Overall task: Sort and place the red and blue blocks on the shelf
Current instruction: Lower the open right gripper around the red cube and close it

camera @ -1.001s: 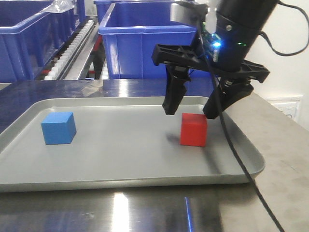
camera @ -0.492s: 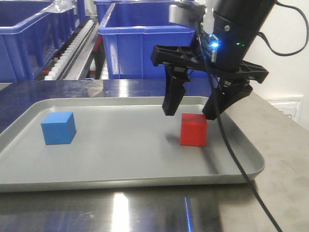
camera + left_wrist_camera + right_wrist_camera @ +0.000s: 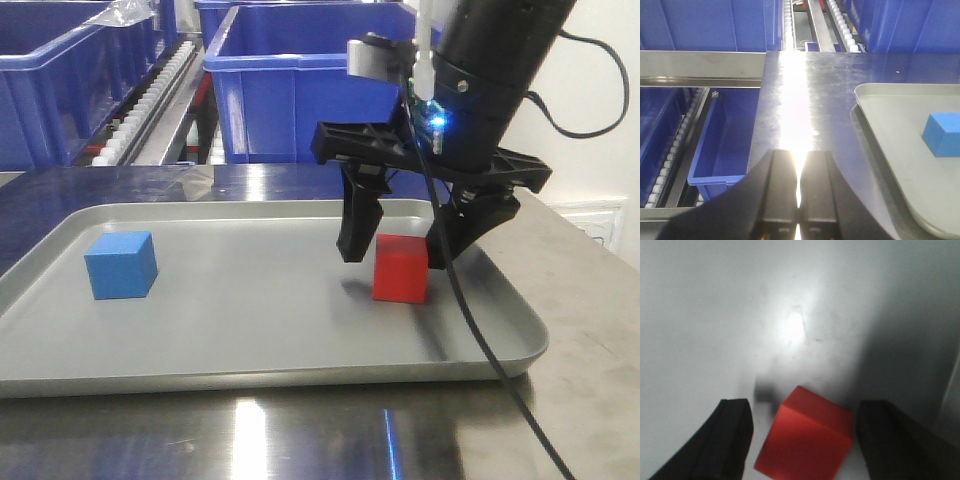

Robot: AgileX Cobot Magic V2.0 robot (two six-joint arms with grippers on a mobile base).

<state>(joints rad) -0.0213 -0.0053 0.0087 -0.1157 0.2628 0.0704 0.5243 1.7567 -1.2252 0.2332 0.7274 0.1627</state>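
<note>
A red block point(image 3: 401, 268) sits right of centre on the shallow grey tray point(image 3: 250, 330). The blue block point(image 3: 121, 265) rests near the tray's left end. My right gripper point(image 3: 395, 258) is open, one finger on each side of the red block point(image 3: 807, 440) and level with its top, with gaps both sides. In the right wrist view that gripper point(image 3: 805, 402) holds nothing. My left gripper point(image 3: 799, 152) is slightly open and empty over the steel tabletop, left of the tray point(image 3: 890, 125) and the blue block point(image 3: 944, 134). The shelf point(image 3: 700, 65) shows as a steel rail beyond the table.
Big blue crates point(image 3: 300, 90) stand behind the tray, with a roller track point(image 3: 150, 100) between them. Another blue crate point(image 3: 720, 145) sits below the table's left edge. A black cable point(image 3: 480, 340) hangs from the right arm across the tray's right rim.
My right gripper has come down a little, so its open fingers now flank the red block's upper part. Both blocks and the tray stay put.
</note>
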